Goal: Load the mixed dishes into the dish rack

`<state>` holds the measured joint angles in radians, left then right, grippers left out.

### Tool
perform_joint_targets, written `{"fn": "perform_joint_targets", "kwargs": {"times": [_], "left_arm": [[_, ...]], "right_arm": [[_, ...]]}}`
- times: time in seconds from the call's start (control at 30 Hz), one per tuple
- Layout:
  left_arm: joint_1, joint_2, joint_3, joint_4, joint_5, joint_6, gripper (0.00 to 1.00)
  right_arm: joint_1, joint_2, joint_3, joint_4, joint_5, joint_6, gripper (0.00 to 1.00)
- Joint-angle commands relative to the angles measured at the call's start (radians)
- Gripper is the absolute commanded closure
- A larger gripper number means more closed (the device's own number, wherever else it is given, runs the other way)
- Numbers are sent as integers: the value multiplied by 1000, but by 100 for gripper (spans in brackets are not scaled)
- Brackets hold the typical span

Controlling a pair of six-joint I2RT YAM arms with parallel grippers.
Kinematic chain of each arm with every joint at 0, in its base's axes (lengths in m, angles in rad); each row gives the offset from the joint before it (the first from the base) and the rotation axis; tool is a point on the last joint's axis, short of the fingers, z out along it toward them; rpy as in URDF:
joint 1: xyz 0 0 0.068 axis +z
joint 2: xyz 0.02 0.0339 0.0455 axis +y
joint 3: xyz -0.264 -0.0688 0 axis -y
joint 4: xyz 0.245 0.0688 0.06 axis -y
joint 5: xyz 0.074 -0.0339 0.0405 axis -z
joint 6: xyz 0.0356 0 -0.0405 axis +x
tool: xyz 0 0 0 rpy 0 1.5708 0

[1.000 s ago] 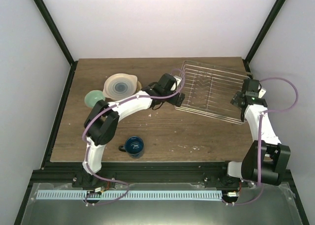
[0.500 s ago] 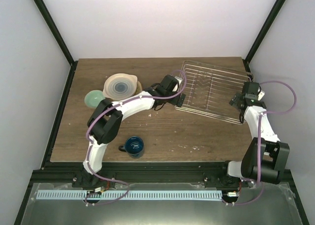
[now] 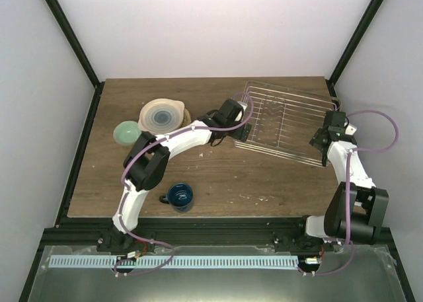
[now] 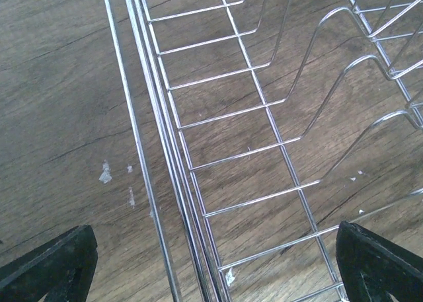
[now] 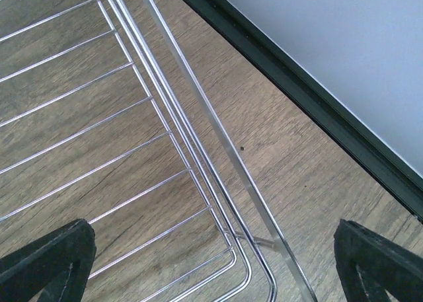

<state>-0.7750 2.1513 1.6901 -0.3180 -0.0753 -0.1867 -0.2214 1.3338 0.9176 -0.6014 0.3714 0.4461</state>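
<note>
The silver wire dish rack (image 3: pixel 284 120) lies at the back right of the table and holds no dishes. My left gripper (image 3: pixel 240 131) is open over the rack's left rim (image 4: pixel 172 163), with its fingers (image 4: pixel 46 269) wide apart on either side of the wires. My right gripper (image 3: pixel 322 143) is open over the rack's right near corner (image 5: pixel 264 262), also astride the rim. A stack of plates (image 3: pixel 160 115) with a pale bowl-like dish on top sits at the back left. The mint bowl (image 3: pixel 125 131) is beside the stack. The dark blue mug (image 3: pixel 179 195) stands near the front.
The black frame post and wall (image 5: pixel 317 110) run close behind the rack's right side. The table's right edge (image 3: pixel 334 94) is next to the rack. Bare wood (image 3: pixel 264 176) lies between the rack and the mug.
My left gripper has moved a little down over the rack's left rim. My right gripper has edged slightly toward the rack's right corner. The dishes have not moved.
</note>
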Motion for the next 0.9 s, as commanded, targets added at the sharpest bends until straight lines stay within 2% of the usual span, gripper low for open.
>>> {"fn": "perform_joint_targets", "kwargs": {"times": [0.0, 0.43, 0.67, 0.87], "left_arm": [[-8, 41, 44, -59, -14, 11, 0], [-7, -24, -43, -124, -26, 1, 0], [-9, -139, -175, -138, -13, -11, 0], [-29, -187, -198, -168, 10, -11, 0]], "right_arm": [[-11, 19, 32, -5, -13, 10, 0], [-12, 76, -8, 41, -69, -16, 0], [-12, 126, 39, 37, -123, -63, 0], [-10, 197, 121, -12, -111, -95, 0]]}}
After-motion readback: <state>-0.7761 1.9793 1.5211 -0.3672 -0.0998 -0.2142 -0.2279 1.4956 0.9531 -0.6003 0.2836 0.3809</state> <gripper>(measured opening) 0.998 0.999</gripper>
